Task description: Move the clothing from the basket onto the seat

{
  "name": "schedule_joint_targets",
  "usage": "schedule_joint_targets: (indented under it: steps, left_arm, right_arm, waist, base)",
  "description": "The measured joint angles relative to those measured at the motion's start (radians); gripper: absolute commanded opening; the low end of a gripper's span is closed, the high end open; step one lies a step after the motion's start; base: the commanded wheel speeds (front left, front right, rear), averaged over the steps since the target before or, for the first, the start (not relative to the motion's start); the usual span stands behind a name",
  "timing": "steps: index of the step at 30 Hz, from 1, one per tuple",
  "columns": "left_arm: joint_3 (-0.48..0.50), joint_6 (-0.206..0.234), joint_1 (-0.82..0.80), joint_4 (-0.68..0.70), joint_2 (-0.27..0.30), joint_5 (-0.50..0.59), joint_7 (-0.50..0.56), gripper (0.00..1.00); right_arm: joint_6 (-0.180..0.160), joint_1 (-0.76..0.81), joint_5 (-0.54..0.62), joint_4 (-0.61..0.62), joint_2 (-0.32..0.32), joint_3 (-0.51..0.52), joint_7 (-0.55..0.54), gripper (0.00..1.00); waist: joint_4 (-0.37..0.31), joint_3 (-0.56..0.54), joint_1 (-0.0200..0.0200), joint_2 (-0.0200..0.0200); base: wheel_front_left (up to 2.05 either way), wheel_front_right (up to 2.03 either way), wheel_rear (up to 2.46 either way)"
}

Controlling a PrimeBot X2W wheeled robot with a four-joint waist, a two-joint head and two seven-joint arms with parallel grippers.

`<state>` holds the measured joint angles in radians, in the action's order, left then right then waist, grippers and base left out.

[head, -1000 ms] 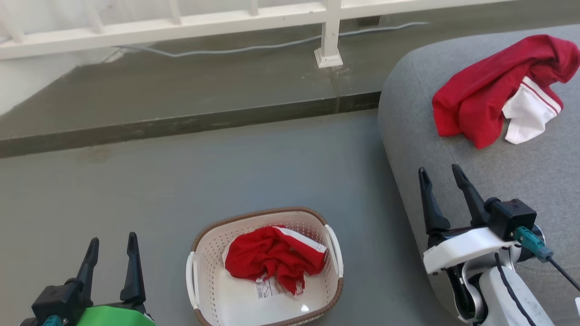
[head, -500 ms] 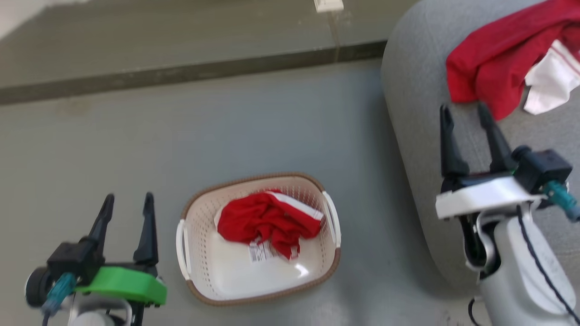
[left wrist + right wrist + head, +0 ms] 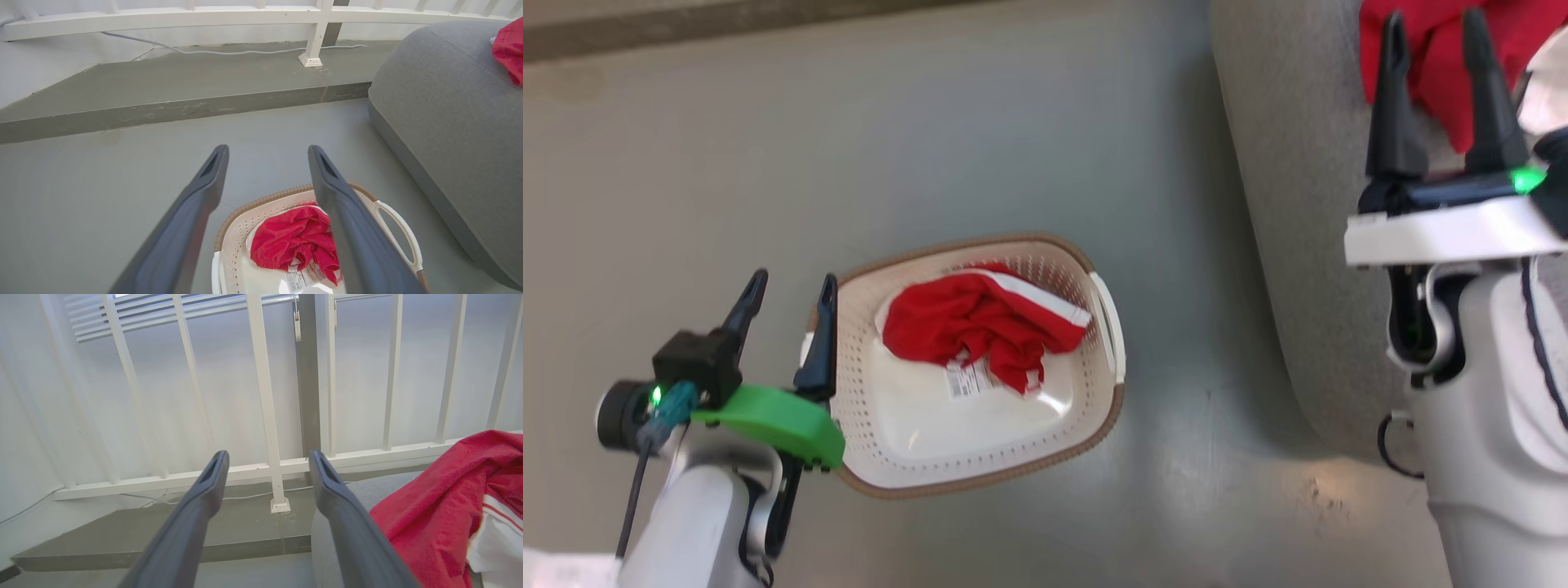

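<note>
The left hand (image 3: pixel 794 278), wide open and empty, hovers at the cream perforated plastic basket (image 3: pixel 980 483). The crumpled red white-striped clothing (image 3: pixel 976 322) lies inside, just right of it. The right hand (image 3: pixel 1435 18), open and empty, hangs over the large grey fabric seat (image 3: pixel 1282 163).

Crumpled red-and-white clothing (image 3: pixel 968 327) lies in the cream basket (image 3: pixel 947 425) — another red garment (image 3: pixel 1436 65) sits on the grey seat (image 3: pixel 1290 204)

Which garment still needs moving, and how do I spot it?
Beside the big grey seat, a cream basket sits on the floor. The crumpled red garment inside it is the one; the other red garment already lies on the seat.
</note>
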<state>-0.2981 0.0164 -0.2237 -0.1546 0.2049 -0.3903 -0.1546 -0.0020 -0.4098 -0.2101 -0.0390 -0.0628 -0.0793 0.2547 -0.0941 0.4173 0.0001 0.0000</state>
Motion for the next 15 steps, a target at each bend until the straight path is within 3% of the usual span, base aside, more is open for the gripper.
schedule_joint_targets:
  steps: [15]
  left_arm:
    - [-0.073, -0.043, -0.189, -0.155, 0.0, 0.086, 0.058, 1.0]
  right_arm:
    - [-0.001, -0.197, 0.0, 0.066, -0.001, 0.02, 0.0, 1.0]
  waist:
    - [-0.049, 0.213, 0.0001, 0.0]
  base:
    - [0.0, 0.0, 0.0]
